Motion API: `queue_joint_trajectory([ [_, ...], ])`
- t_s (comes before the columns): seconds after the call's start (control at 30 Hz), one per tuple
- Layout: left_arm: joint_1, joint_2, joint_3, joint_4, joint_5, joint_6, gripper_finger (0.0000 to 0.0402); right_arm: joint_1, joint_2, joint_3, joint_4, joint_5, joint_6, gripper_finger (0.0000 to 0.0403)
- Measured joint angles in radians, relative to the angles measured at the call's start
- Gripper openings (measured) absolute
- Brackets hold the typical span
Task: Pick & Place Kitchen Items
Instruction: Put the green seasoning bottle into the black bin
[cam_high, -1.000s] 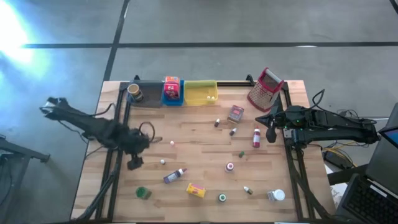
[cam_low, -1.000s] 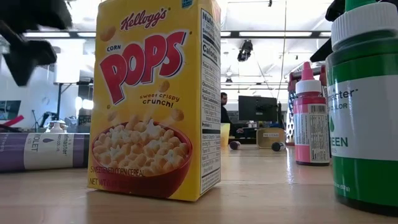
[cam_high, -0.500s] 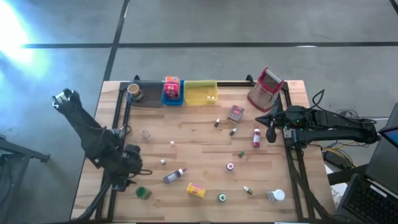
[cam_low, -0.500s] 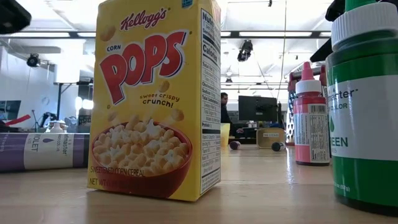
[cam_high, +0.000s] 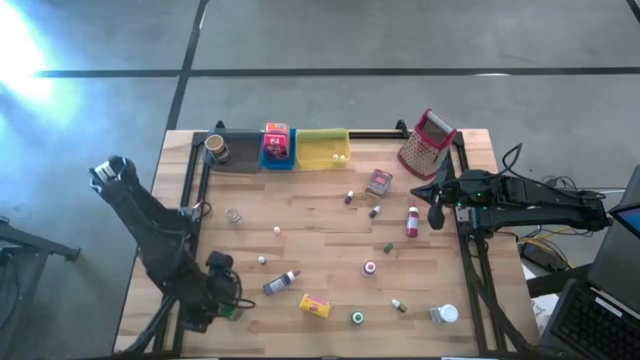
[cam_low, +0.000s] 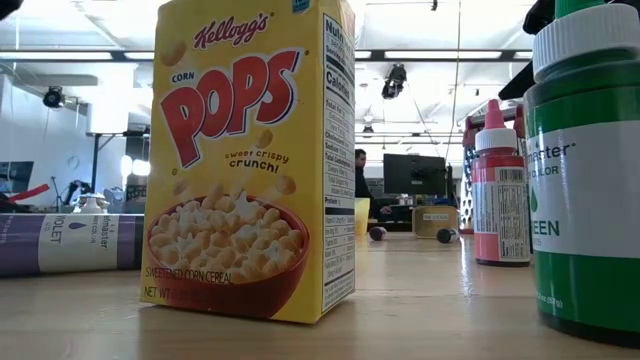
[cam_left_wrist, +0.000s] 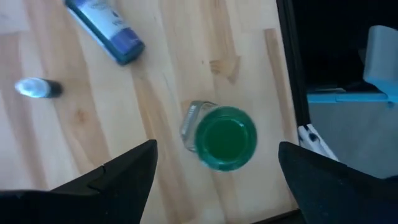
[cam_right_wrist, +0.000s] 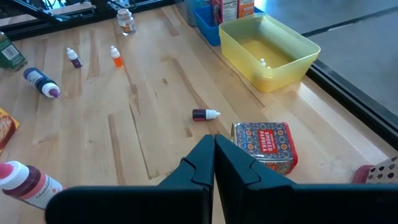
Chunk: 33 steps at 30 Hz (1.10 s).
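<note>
Nearest the low camera, upright on pale wooden planks: yellow Kellogg's Corn Pops box (cam_low: 250, 160), reading "sweet crispy crunch!", nutrition panel on its side. Beside it, very close: green-labelled bottle (cam_low: 585, 170), letters "EEN" legible. Lying on its side behind the box: purple bottle (cam_low: 70, 243), partly legible "OLET". Farther back: pink-capped bottle (cam_low: 500, 190) standing upright.

Seen from above: left gripper (cam_high: 222, 292) at the table's near left corner, fingers (cam_left_wrist: 118, 177) spread wide, empty, poised over a green-lidded jar (cam_left_wrist: 221, 137) close to the table edge. Right gripper (cam_high: 436, 213) at the right edge, fingers (cam_right_wrist: 199, 165) pressed together, holding nothing. Just ahead of it: patterned red tin (cam_right_wrist: 264, 144), label reading "SMOKED PAPRIKA", and a tiny white-capped bottle (cam_right_wrist: 205, 114). Other small bottles scattered well apart across the planks.

Along the far edge: grey tray (cam_high: 240, 150), blue tray (cam_high: 278, 160), yellow tray (cam_right_wrist: 267, 43), metal grater (cam_high: 427, 142) with red handle.

Beyond: open office, ceiling strip lights, monitors, a person (cam_low: 362, 185) standing.
</note>
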Motion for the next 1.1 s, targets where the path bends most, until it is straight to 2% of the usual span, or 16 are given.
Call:
queue_joint_trajectory([
  [0.2, -0.002, 0.100, 0.041, -0.032, 0.018, 0.005, 0.0339, 0.000, 0.000, 0.000, 0.000, 0.000, 0.000, 0.0008],
  [0.47, -0.002, 0.186, 0.036, -0.080, 0.019, 0.031, 0.0339, 0.000, 0.000, 0.000, 0.000, 0.000, 0.000, 0.0008],
  [1.1, -0.003, 0.215, 0.035, -0.043, -0.019, 0.170, 0.0329, 0.000, 0.000, 0.000, 0.000, 0.000, 0.000, 0.0008],
])
